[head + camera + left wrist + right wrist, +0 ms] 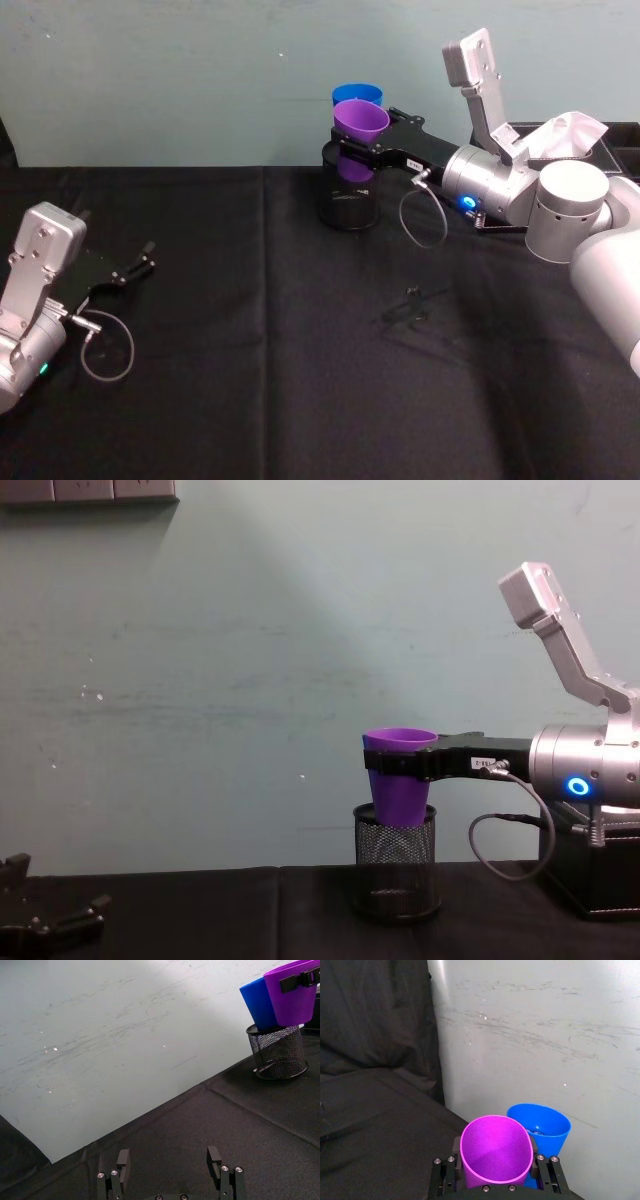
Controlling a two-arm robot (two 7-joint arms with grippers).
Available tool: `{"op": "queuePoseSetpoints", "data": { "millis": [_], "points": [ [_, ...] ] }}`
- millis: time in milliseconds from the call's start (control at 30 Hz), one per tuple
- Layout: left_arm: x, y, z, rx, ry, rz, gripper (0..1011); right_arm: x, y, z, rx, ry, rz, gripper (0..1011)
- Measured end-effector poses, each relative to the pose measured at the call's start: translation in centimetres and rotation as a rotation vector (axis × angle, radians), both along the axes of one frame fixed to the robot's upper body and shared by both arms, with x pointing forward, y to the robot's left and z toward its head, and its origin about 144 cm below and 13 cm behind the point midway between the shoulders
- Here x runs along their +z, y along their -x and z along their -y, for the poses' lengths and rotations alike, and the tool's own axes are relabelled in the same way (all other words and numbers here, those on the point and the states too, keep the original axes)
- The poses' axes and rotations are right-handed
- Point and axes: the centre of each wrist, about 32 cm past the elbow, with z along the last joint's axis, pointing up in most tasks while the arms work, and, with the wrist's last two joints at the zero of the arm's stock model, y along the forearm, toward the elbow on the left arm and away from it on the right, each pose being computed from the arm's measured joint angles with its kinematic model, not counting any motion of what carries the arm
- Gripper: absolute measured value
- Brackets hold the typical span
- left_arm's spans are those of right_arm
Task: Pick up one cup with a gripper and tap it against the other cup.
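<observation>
Smooth plastic purple cup, plastic blue cup, wire mesh holder, matt cloth

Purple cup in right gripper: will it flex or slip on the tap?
Probably light and thin; the purple cup looks round at its rim in the right gripper, but it likely flexes. Smooth tapered sides could slip, though the grip sits just under the rim.

Robot lab bench: black-draped table, scuffed teal wall (outlet plates above)
</observation>
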Motion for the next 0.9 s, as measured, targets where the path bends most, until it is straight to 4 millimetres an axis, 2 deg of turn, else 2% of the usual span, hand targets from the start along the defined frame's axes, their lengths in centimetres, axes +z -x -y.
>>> {"op": "queuePoseSetpoints", "data": {
  "millis": [900],
  "points": [
    [0.00,0.00,0.00,0.000,0.000,0.000,1000,0.00,0.00,0.00,0.000,0.000,0.000,724]
  ]
}}
